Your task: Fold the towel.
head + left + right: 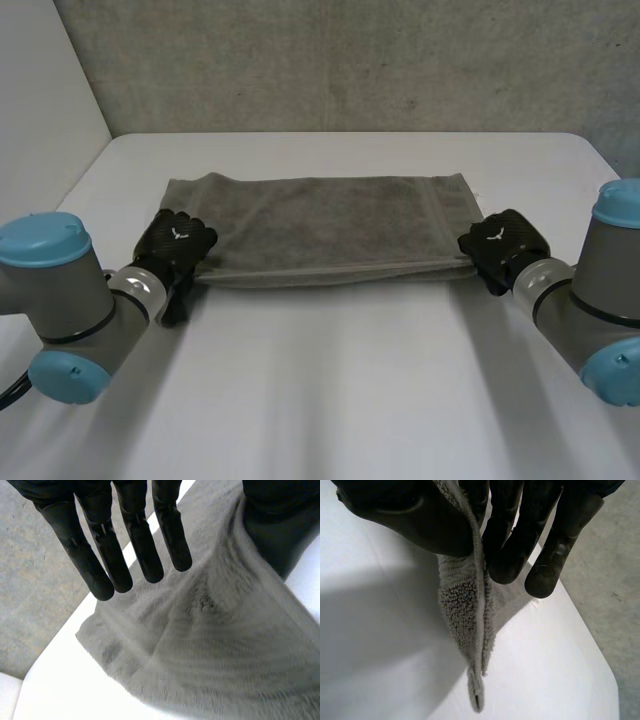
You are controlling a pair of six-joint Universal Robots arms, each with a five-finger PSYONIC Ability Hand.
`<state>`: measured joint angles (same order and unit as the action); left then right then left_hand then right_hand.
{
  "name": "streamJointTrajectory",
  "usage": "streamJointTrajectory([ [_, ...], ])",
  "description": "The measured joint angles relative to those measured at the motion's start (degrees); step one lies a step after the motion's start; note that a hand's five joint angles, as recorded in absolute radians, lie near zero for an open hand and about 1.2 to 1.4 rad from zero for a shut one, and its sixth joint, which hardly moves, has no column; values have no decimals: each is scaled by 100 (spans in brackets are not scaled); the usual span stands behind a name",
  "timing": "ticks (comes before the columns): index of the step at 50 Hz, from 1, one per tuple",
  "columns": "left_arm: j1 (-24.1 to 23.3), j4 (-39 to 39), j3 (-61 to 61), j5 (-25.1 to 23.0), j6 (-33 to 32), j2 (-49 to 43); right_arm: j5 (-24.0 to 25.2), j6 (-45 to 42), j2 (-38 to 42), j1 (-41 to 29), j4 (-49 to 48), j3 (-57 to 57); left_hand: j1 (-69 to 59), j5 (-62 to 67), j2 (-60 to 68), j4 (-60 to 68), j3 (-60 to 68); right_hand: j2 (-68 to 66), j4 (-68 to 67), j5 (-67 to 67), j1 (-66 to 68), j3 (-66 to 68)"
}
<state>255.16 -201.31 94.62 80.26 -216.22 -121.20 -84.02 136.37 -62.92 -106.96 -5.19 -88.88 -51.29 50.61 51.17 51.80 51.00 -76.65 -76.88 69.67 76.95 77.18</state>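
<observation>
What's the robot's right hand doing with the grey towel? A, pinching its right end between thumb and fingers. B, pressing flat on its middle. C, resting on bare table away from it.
A: the right hand has the towel clamped between thumb and fingers, at the towel's near right corner in the head view.

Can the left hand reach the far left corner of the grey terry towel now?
Probably yes: the left hand sits at the near left corner of the grey terry towel; nothing lies between.
</observation>
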Motion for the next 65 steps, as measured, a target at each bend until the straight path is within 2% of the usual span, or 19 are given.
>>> streamJointTrajectory([
  [7,193,48,119,31,-2,156,-253,-15,-18,174,-3,75,2,0,0,0,0,0,0,-1,0,13],
  [17,426,79,291,2,-8,839,-518,-38,-20,234,-6,136,-269,327,284,220,306,0,0,0,0,18],
  [18,429,79,302,1,-8,868,-519,-38,-22,234,-5,134,-401,455,414,357,440,0,0,0,0,18],
  [23,436,99,435,-13,-10,1084,-506,-41,-45,226,13,97,-3221,3235,3234,3212,3282,0,0,0,0,18],
  [30,460,264,589,-51,-2,1378,-476,-69,-273,220,61,52,-3340,3532,3599,3567,3737,0,0,0,0,18],
  [38,733,374,551,-105,34,2216,-437,-78,-1330,249,167,190,-3340,3532,3600,3567,3745,0,0,0,0,18],
  [43,936,360,250,-139,84,2946,-321,-73,-2277,314,364,664,-3340,3547,3600,3567,3750,0,0,0,0,18],
  [48,959,403,-119,-222,193,3262,-230,-79,-2717,365,772,1222,-3340,3624,3600,3567,3752,0,0,0,0,20],
  [55,917,797,-631,-320,498,3087,-75,-143,-2509,637,2049,2059,-3340,3651,3600,3567,3759,0,0,0,0,22],
  [60,876,1408,-1092,-347,547,2204,46,-399,-1806,749,2647,2357,-3348,3692,3600,3567,3769,0,0,0,0,22],
  [65,806,1750,-1641,-353,507,1335,63,-572,-1184,683,2684,2566,-3366,3709,3600,3567,3770,0,0,1,0,22],
])
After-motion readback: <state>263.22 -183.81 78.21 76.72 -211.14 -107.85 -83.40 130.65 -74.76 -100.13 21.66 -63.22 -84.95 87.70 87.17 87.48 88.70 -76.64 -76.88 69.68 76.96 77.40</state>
